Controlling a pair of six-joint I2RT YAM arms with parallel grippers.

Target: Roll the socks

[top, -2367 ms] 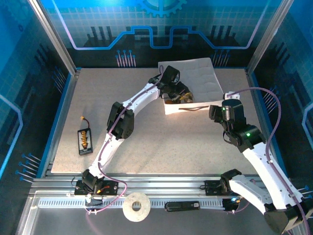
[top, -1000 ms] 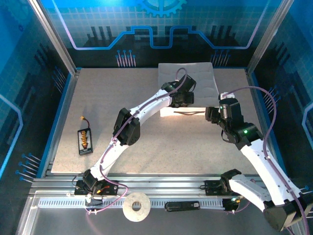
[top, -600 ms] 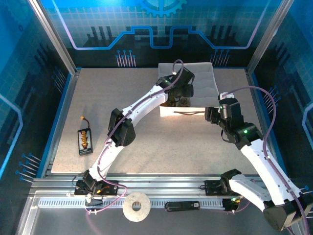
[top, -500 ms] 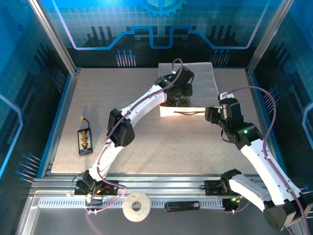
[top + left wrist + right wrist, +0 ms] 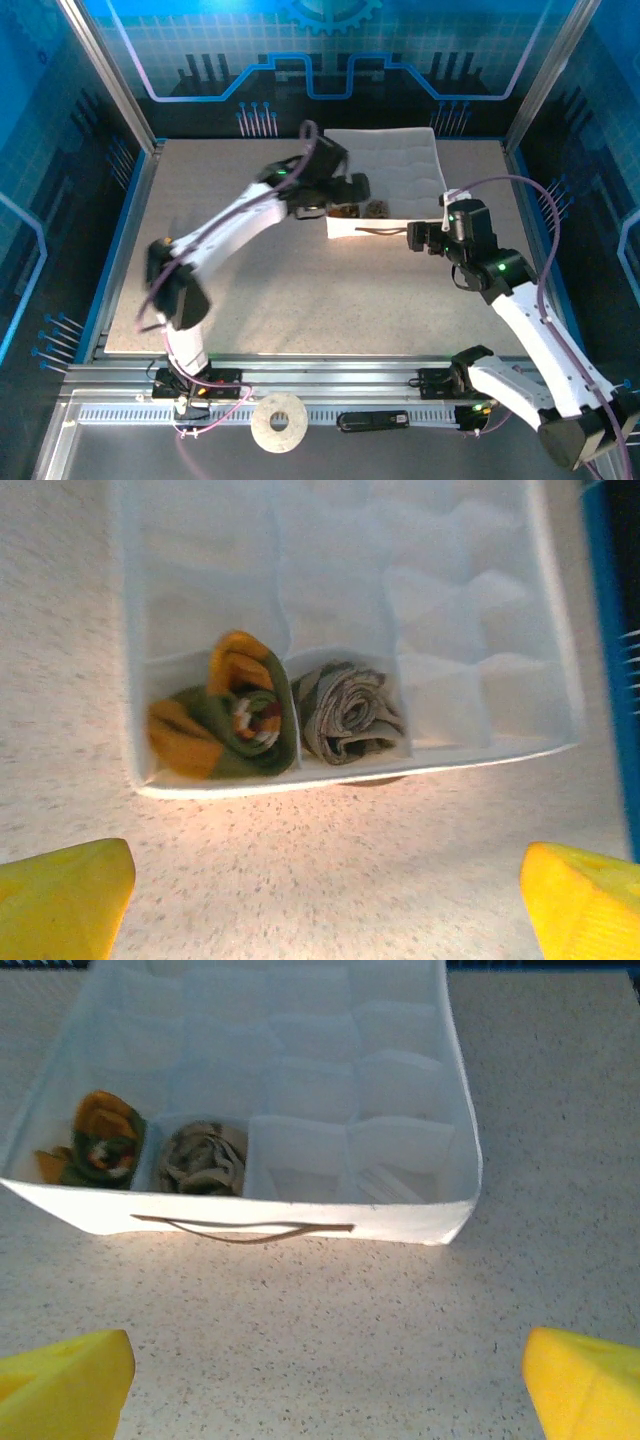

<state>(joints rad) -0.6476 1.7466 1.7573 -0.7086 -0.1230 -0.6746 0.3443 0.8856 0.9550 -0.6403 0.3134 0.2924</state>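
- Socks (image 5: pixel 376 208), both rolled, sit in a white quilted fabric box (image 5: pixel 400 165) with dividers, at the far side of the speckled beige table (image 5: pixel 300 280).
- Left gripper (image 5: pixel 320 905) hovers by the box's near-left corner, yellow fingers spread wide, empty.
- Right gripper (image 5: pixel 320 1385) hangs just before the box's front wall, equally wide, empty.
- Olive-green sock with orange toe and heel (image 5: pixel 230 725) fills the near-left corner compartment.
- Brown-and-beige argyle sock (image 5: pixel 345 715) fills the next compartment rightward.

From above, the left arm (image 5: pixel 235 215) is motion-blurred; fingertips (image 5: pixel 62 898) of the left tool (image 5: pixel 320 905) are cropped at the bottom corners.
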